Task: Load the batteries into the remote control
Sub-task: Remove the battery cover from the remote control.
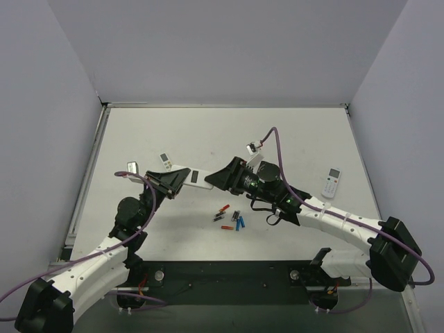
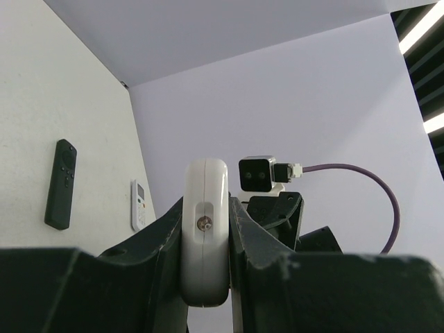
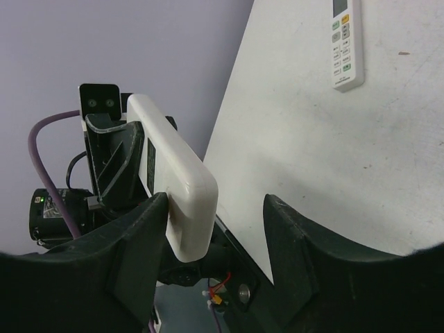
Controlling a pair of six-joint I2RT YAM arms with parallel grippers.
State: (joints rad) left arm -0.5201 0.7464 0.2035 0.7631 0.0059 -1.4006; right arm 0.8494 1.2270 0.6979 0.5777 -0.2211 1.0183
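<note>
The remote (image 1: 196,176) hangs in the air above the middle of the tabletop (image 1: 291,139), clamped edge-on in the left gripper (image 1: 175,180). The batteries (image 1: 231,220) lie loose toward the near edge, so none looks loaded and all the loading is left. The right gripper (image 3: 216,208) faces it from the other side, jaws half-wide astride the remote's free end, one finger (image 3: 149,229) just beside it and the other well clear.

A black remote (image 2: 60,184) lies beside a white remote (image 2: 139,205) on the table (image 2: 55,83).
</note>
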